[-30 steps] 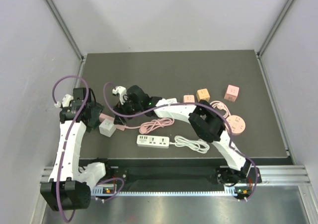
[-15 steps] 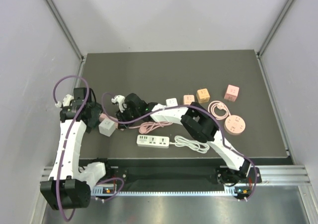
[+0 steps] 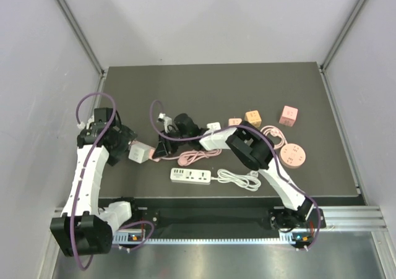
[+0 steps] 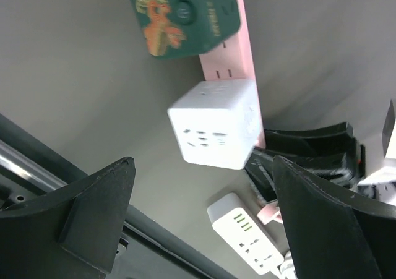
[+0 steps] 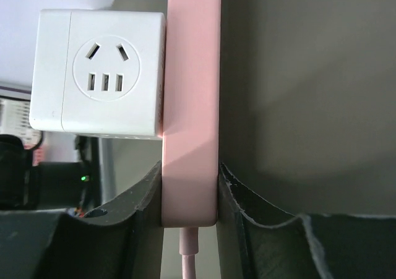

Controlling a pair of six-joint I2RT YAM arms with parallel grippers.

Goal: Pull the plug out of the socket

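One pink power strip (image 5: 190, 106) lies on the dark table (image 3: 204, 87), with two adapters seated on it: one white cube adapter (image 4: 215, 132) and, next to it, one green adapter (image 4: 185, 16). The right gripper (image 5: 189, 186) clamps the cord end of the strip, one finger (image 5: 139, 201) pressed to each long side. The left gripper (image 4: 203, 161) hangs over the white cube adapter with its jaws spread wide, both fingers clear of the cube. Near the front edge lies one white power strip (image 3: 190, 175) with one coiled white cord (image 3: 238, 180). Behind the arms stand four small cubes: one white (image 3: 213, 127), one pale pink (image 3: 235, 123), one orange (image 3: 252, 118) and one pink (image 3: 288, 115). One round pink socket (image 3: 292, 156) sits in front of the pink cube.
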